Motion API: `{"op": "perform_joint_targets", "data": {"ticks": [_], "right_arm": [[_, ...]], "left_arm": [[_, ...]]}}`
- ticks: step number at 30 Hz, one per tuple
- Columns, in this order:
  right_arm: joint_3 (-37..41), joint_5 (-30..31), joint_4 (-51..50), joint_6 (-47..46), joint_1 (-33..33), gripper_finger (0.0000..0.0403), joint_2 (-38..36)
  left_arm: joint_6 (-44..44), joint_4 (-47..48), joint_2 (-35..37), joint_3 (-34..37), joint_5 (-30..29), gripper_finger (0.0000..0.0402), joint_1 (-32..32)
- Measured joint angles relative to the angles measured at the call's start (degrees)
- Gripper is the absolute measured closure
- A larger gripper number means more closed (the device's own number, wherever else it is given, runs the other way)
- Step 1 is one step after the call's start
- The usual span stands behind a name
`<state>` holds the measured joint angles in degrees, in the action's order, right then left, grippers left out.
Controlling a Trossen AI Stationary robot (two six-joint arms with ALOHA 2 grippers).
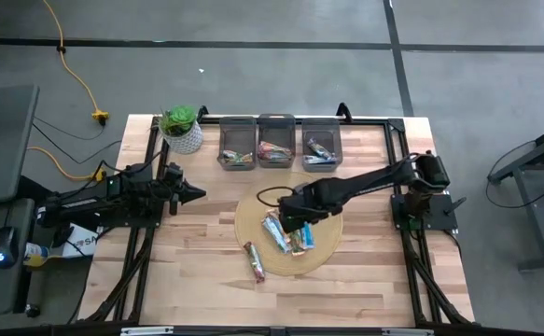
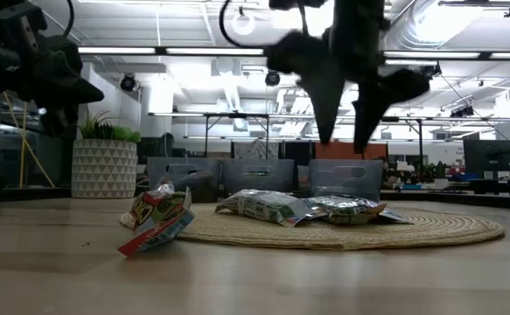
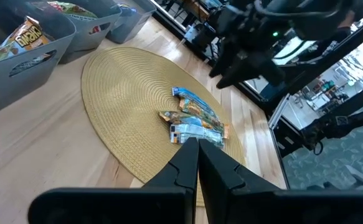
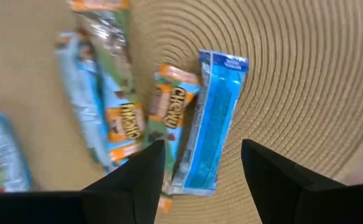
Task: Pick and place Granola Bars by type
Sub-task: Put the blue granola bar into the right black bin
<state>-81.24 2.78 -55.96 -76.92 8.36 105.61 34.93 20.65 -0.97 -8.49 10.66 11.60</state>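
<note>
Progress: task is looking partly done; the three grey bins [image 1: 275, 142] in the upper middle of the high view are already holding some bars, and several Granola Bars are still waiting lower down.
Bars on the mat: a small cluster is lying on the round woven mat [image 1: 253, 217], in the centre of the high view; the right wrist view is showing a blue bar [image 4: 212, 118] beside an orange-and-brown bar [image 4: 169, 115], touching along their long sides, with a light blue bar [image 4: 100, 118] next to them.
Bar partly off the mat: one red-and-green bar [image 1: 255, 262] is lying partly on the bare wood [image 1: 365, 280], across the mat's lower left edge.
Right gripper [image 4: 200, 163]: it is hovering above the cluster, jaws standing partly open and holding nothing; the blue bar is showing between the fingers.
Left gripper [image 1: 195, 194]: it is waiting at the left of the table, near the potted plant [image 1: 182, 128], jaws pressed together and empty.
Remaining work: in my judgement, all bars on the mat and the one partly on the wood are still needing to go into the bin of their type.
</note>
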Motion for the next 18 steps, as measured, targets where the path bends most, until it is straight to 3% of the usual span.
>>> {"op": "perform_joint_targets", "data": {"ticks": [8, 18], "right_arm": [[8.7, -4.9, 9.0, -3.2, 0.0, 0.0206, -0.1], [9.5, -4.3, 11.8, -2.9, 0.0, 0.0206, -0.1]], "left_arm": [[-0.1, 0.6, 0.0, 0.0, 0.6, 0.0392, 0.0], [-0.1, 0.6, 0.0, 0.0, 0.6, 0.0392, 0.0]]}}
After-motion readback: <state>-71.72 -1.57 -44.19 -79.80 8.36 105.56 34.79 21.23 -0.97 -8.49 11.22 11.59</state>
